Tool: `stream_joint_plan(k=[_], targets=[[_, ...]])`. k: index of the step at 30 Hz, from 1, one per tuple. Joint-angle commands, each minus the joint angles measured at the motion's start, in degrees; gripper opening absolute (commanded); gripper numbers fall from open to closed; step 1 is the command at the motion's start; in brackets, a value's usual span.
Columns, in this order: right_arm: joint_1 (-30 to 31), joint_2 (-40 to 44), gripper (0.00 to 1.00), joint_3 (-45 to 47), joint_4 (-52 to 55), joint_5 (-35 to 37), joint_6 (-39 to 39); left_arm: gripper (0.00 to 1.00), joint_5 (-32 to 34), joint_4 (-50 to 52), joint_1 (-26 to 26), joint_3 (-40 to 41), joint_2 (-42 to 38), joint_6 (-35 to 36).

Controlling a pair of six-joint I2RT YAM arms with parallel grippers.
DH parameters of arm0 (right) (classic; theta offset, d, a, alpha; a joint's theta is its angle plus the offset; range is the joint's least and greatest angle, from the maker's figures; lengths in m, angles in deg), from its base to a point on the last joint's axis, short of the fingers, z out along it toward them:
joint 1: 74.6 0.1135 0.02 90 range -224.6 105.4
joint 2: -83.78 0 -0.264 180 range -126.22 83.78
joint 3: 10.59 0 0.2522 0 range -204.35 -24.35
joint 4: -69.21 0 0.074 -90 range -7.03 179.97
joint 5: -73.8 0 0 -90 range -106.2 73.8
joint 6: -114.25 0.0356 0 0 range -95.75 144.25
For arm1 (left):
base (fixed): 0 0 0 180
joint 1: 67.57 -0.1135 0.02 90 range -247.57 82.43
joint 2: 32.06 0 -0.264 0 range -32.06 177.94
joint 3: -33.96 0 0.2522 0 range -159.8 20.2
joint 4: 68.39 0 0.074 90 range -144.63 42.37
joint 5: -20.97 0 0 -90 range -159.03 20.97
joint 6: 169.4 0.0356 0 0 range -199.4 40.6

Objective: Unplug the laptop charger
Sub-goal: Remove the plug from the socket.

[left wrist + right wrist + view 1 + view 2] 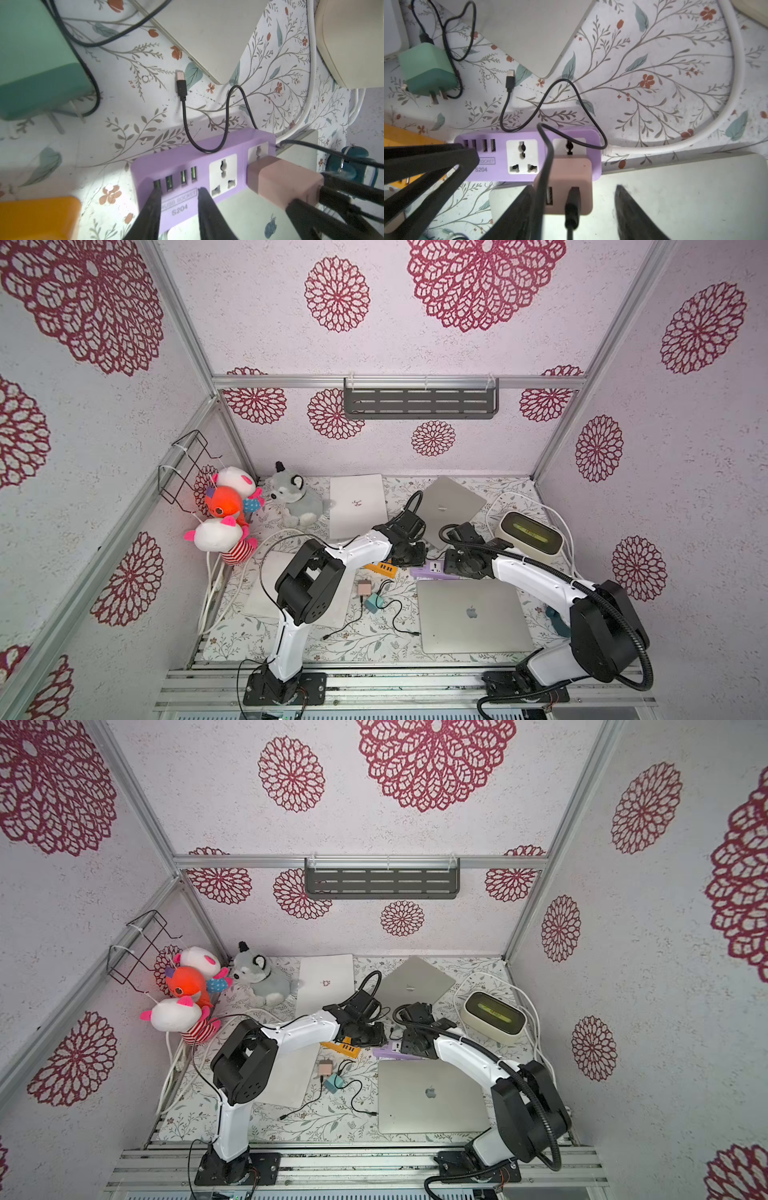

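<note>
One pink charger [571, 176] sits plugged into the end socket of the one purple power strip [187, 160], nearest the strip's white cord [695, 137]; it is a squarish, dusty-pink block with rounded edges and two ports on its outer face, one bare, one taking a black cable [572, 209]. The strip carries two sockets and four USB ports; it lies mid-table, just beside the far edge of the silver Apple laptop [473, 616]. The right gripper [574, 188] straddles the charger with jaws wide; one finger is close by its side, the other stands clear, so nothing is clamped. The left gripper [179, 191] has its jaws narrow, tips down on the strip's face either side of the label; nothing shows between them. One green charger [427, 68] lies loose beyond the strip; three more closed laptops [357, 506] lie about the table; four plush toys [232, 506] crowd the far left corner; one cream box [532, 539] stands to the right.
</note>
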Motion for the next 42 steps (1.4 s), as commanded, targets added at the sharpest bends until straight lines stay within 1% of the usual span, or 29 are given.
stream_joint_plan(k=[1, 7, 12, 21, 23, 25, 27, 29, 35, 40, 42], targets=[[-0.39, -0.49, 0.62, -1.69, 0.02, -0.03, -1.00, 0.31, 1.82, 2.45, 0.74, -1.83, 2.06, 0.07], [-0.38, -1.45, 0.60, -1.34, -0.40, -0.04, -1.11, 0.31, 3.29, 6.84, 1.14, -4.48, 4.56, 0.40], [-0.39, -2.15, 0.56, -1.58, -0.73, 0.06, -1.54, 0.31, 3.52, 8.20, 1.27, -5.22, 5.53, 0.14], [-0.39, -3.26, 0.38, -3.44, 1.67, 0.43, -2.60, 0.30, 3.99, 11.86, 2.01, -7.69, 8.03, -0.09], [-0.53, -2.93, 0.36, -3.54, 1.80, 0.20, -2.38, 0.29, 4.51, 12.88, 2.25, -8.34, 8.70, -0.07], [-1.10, -2.12, 0.34, -2.77, 0.30, -1.73, -1.53, 0.28, 4.90, 14.14, 2.41, -9.19, 9.56, 0.08], [-1.67, -1.38, 0.33, -2.19, -1.17, -3.12, -1.00, 0.28, 4.84, 14.12, 2.50, -9.19, 9.76, 0.00], [-1.66, -1.12, 0.32, -2.28, -1.64, -2.78, -1.08, 0.28, 4.72, 13.86, 2.50, -8.97, 9.58, -0.08], [-0.57, -4.36, 0.30, -4.94, 2.80, 1.29, -3.13, 0.28, 4.10, 13.31, 2.45, -8.44, 9.52, -0.31], [-0.99, -3.44, 0.29, -3.90, -0.53, -4.48, -2.23, 0.28, 4.11, 13.31, 2.38, -8.48, 9.54, -0.35], [-0.97, -3.26, 0.29, -4.27, -0.88, -4.97, -1.80, 0.28, 4.11, 13.31, 2.43, -8.48, 9.57, -0.35]])
